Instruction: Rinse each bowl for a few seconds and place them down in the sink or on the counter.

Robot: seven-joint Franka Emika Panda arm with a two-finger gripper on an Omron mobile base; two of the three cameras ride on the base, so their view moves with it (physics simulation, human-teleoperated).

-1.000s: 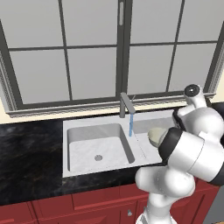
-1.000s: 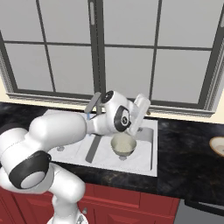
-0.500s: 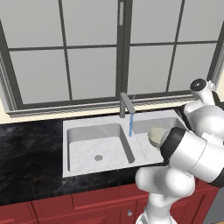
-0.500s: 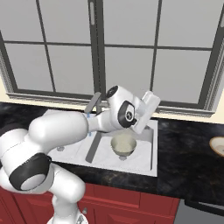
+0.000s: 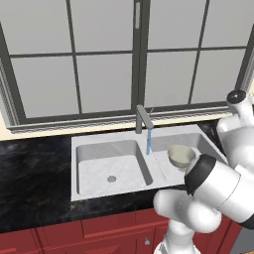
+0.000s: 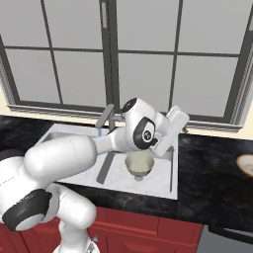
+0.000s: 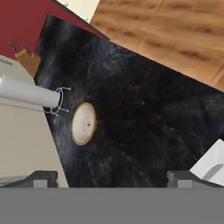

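Observation:
One tan bowl (image 5: pixel 181 155) (image 6: pixel 139 164) sits upright in the right basin of the light-grey sink (image 5: pixel 94 171) (image 6: pixel 163 185), free of my hand. Blue water (image 5: pixel 148 143) runs from the faucet (image 5: pixel 143 119) just left of it. A second bowl (image 7: pixel 84 123) (image 6: pixel 245 164) rests on the black counter (image 7: pixel 144 113) (image 6: pixel 217 168) far to the right. My gripper (image 6: pixel 177 120) (image 7: pixel 111 179) hovers above the sink's right rim, aimed at the counter. Its fingertips (image 7: pixel 43 178) stand far apart, open and empty.
A grey cylinder with a wire end (image 7: pixel 33 92) lies near the counter bowl in the hand view. Beyond the counter edge are wooden floor (image 7: pixel 166 30) and a red cabinet side (image 7: pixel 22 22). A large window (image 5: pixel 134 54) backs the sink.
The hand has risen and swung right, away from the bowl in the right basin. That bowl has stayed put and the water keeps running.

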